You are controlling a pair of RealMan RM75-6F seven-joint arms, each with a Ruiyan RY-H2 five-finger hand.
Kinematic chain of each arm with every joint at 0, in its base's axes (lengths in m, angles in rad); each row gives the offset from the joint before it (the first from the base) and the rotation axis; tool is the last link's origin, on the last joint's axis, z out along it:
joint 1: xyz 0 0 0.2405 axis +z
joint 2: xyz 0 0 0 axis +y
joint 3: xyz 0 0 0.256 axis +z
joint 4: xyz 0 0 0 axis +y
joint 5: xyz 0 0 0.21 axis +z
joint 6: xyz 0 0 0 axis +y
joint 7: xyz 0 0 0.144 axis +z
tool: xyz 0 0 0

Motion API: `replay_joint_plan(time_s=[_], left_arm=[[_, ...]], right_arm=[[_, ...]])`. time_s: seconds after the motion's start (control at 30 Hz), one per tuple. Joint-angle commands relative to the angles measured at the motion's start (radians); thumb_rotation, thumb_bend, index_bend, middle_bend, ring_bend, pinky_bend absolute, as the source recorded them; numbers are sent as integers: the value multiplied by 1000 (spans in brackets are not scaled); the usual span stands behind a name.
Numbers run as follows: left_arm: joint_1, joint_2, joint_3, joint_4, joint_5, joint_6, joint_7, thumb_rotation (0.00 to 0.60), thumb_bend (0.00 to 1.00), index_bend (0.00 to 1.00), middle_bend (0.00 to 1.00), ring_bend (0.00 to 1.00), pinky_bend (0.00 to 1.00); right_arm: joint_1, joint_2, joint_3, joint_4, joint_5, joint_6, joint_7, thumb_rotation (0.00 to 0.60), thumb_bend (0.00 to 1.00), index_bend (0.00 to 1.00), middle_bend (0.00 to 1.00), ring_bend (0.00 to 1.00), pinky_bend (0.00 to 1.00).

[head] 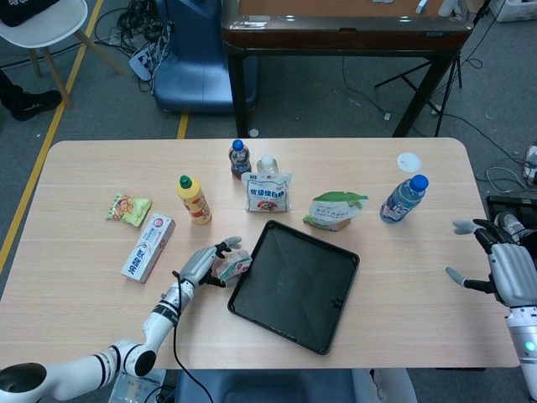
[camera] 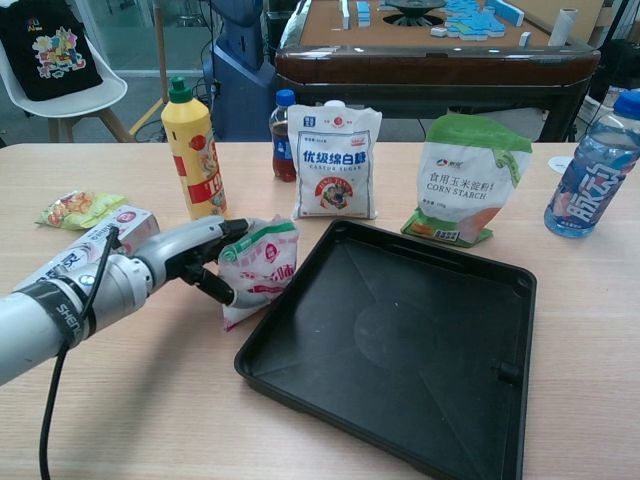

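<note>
A small pink-and-white packet [head: 236, 265] [camera: 262, 270] stands on the table just left of the black tray [head: 294, 290] [camera: 400, 340]. My left hand [head: 201, 264] [camera: 185, 255] is against the packet's left side. Its fingers reach behind the packet and its thumb presses low on the front, but it does not yet grip the packet. The packet still rests on the table. My right hand [head: 506, 270] hovers off the table's right edge with fingers spread and nothing in it. The chest view does not show it.
Behind the tray stand a yellow bottle [head: 193, 200] [camera: 193, 150], a cola bottle [head: 239, 158], a white sugar bag [head: 268, 193] [camera: 336, 165] and a corn starch bag [head: 336, 210] [camera: 468, 180]. A water bottle [head: 403, 199] is at right. A toothpaste box [head: 148, 248] and a snack packet [head: 128, 208] lie at left.
</note>
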Motion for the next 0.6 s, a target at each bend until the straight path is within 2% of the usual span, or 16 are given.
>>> replay_joint_plan(time_s=[0.03, 0.6], left_arm=[[-5, -11, -4, 12, -6, -4, -4, 600, 212, 149, 229, 222, 268], [-15, -70, -20, 92, -11, 11, -48, 600, 212, 266, 355, 337, 354]], right_arm=[[-2, 0, 0, 2, 1, 0, 1, 600, 165, 248, 334, 163, 203], [-8, 2, 0, 2, 3, 0, 2, 600, 165, 248, 334, 163, 203]])
